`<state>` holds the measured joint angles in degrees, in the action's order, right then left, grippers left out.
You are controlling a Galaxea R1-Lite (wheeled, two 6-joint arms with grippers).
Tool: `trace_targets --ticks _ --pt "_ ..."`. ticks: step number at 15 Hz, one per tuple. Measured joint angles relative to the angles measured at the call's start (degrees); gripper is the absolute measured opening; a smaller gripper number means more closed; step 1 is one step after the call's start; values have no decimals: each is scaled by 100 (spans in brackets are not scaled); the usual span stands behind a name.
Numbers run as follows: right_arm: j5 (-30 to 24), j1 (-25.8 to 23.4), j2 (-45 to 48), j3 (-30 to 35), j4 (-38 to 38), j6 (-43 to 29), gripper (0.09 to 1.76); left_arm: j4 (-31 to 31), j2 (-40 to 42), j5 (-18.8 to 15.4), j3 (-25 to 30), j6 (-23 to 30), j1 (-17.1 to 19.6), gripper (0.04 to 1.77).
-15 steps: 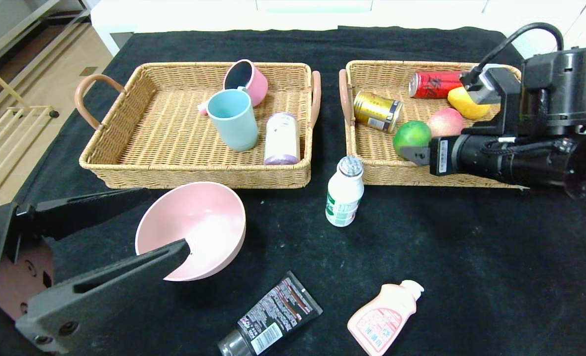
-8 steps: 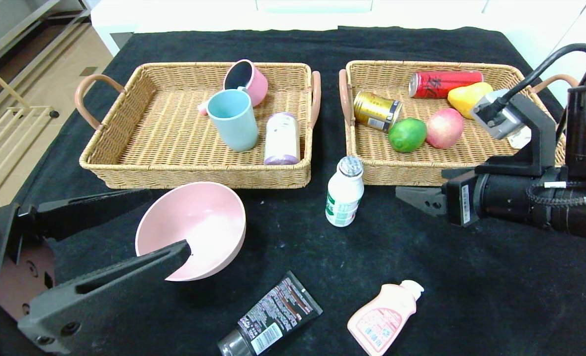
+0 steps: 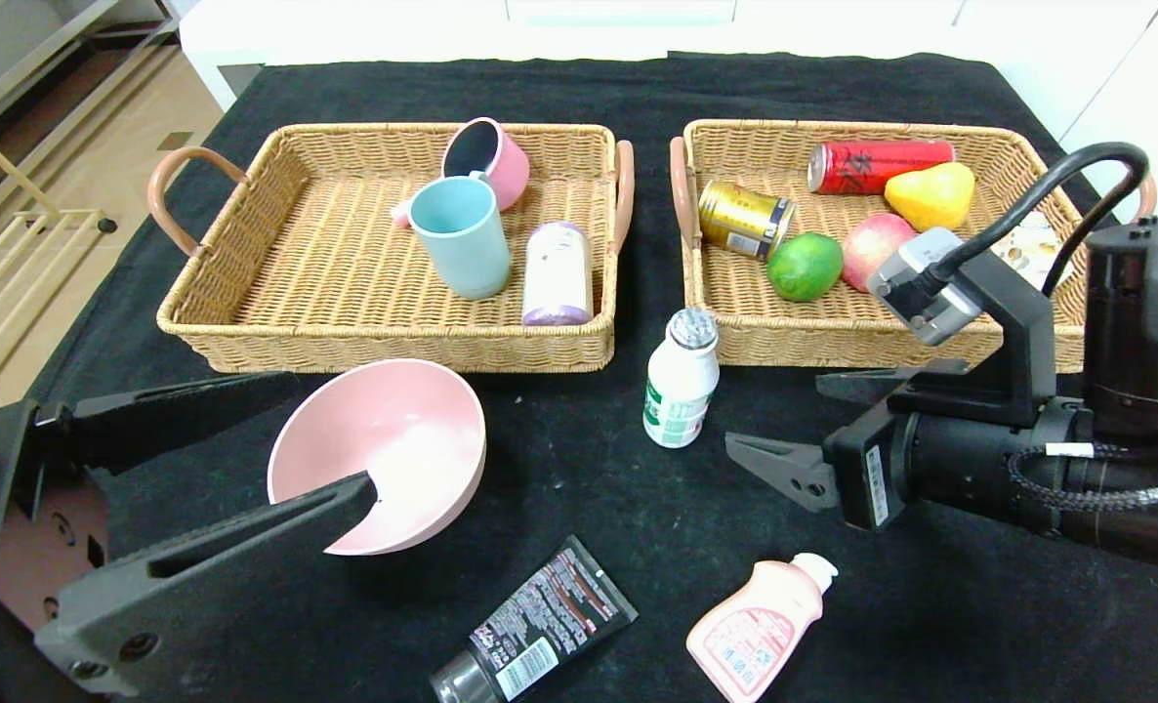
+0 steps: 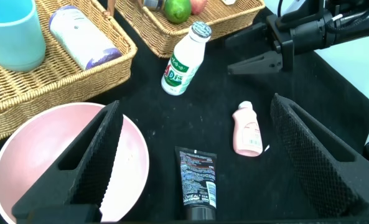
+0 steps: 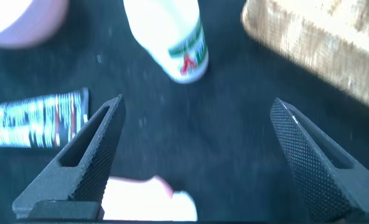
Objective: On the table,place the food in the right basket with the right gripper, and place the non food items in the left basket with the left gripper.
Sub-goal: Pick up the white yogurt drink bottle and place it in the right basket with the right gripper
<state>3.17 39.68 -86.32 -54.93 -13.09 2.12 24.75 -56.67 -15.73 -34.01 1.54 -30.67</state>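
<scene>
The lime [image 3: 805, 266] and the peach [image 3: 872, 249] lie in the right basket [image 3: 833, 344]. My right gripper [image 3: 774, 414] hovers open and empty over the black table [image 3: 930, 605], just right of the upright white bottle [image 3: 682, 381] [image 5: 172, 37]. My left gripper [image 3: 330, 434] [image 4: 195, 106] is open at the near left, one finger over the pink bowl [image 3: 403, 430] [image 4: 131, 162]. Between its fingers lie the black tube [image 3: 540, 620] [image 4: 196, 180] and the pale pink bottle [image 3: 760, 630] [image 4: 246, 130]. The left basket [image 3: 247, 293] stands behind the bowl.
The left basket holds a blue mug [image 3: 462, 234], a pink mug [image 3: 486, 161] and a white can [image 3: 557, 273]. A gold can [image 3: 743, 220], a red can [image 3: 877, 164] and a yellow fruit [image 3: 930, 195] lie in the right basket. The table's left edge drops to the floor.
My right gripper has drawn back out of the right basket towards me and down to the table beside the white bottle, leaving the lime in the basket. The left arm has not moved.
</scene>
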Motion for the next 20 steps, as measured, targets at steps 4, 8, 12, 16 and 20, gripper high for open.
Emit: trace_targets --ticks 4,8,12,16,20 --pt "5 290 -367 -50 -399 44 170 5 1 0 4 -5 0 172" --pt "121 458 -778 -182 -877 83 170 5 -5 -4 11 -13 -2 172" --pt "377 485 -1057 -374 -959 82 170 5 10 -6 2 -16 0 172" --pt "479 485 -1274 -532 -1319 62 170 6 12 -1 -2 -13 0 172" --pt "622 467 -1426 -538 -1709 33 170 16 15 0 -16 -9 0 172"
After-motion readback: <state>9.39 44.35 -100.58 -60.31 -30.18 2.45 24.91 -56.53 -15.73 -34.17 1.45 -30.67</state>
